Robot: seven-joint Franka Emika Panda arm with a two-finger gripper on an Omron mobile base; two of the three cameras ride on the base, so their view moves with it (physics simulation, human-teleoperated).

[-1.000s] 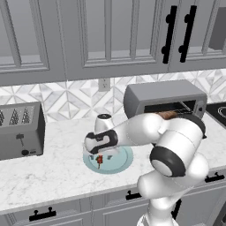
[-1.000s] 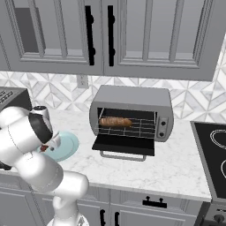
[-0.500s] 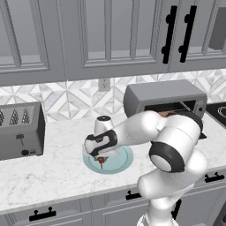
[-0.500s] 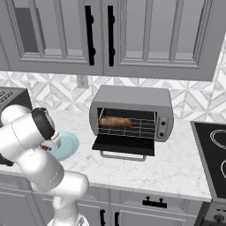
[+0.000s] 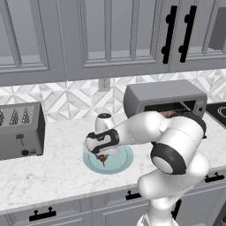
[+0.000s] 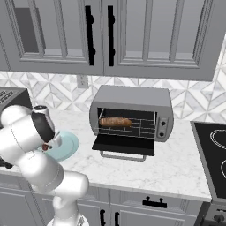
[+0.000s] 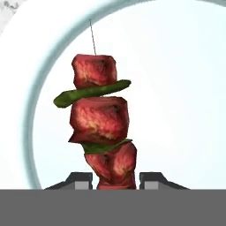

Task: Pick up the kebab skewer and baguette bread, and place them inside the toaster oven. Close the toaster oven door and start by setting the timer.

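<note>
End effector [image 7: 115, 180] down astride kebab skewer [image 7: 100, 121]

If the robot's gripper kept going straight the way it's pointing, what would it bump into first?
Probably the pale blue plate: the gripper points down at it, the kebab skewer's lowest meat chunk right between the fingertips. How close it is is hard to judge.

Oven door [image 6: 124, 145] down, my way in free; baguette bread [image 6: 115, 122] takes the rack's left, right half bare.
</note>
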